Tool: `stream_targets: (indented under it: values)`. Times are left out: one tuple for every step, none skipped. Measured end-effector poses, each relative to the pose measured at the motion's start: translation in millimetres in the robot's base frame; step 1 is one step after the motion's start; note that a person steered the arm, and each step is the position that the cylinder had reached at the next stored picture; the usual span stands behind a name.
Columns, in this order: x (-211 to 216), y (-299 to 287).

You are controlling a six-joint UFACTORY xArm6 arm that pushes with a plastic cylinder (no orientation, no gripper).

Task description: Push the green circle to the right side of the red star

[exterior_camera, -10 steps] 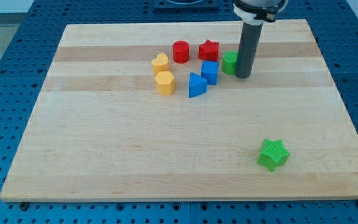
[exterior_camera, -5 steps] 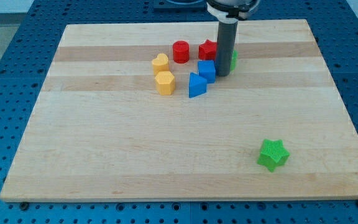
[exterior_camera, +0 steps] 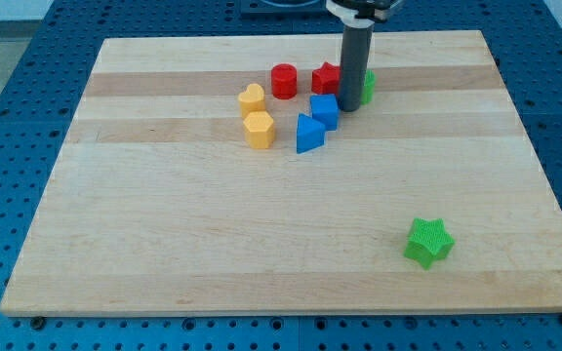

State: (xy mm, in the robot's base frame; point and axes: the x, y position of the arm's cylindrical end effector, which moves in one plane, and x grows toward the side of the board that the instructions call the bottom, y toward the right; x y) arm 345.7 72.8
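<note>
Blue cube [exterior_camera: 326, 110] touches my tip [exterior_camera: 348, 108], green circle [exterior_camera: 367, 87] behind.

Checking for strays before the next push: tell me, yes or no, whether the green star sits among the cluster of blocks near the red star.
No: the green star lies alone near the view's bottom right, far from the red star.

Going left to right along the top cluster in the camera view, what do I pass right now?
Yellow heart → red circle → red star → my tip → green circle, mostly hidden behind the rod. I left out the lower yellow and blue blocks, since their spans overlap these.
</note>
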Motion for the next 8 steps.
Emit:
stream_targets:
  values:
    - [-7.4, -8.7]
    - [-15.3, -15.5]
    - [-25.0, -19.4]
    - [-31.5, -22.9]
    - [-31.5, -22.9]
    - [-19.4, -22.9]
    - [-11.8, -24.9]
    - [-11.4, -24.6]
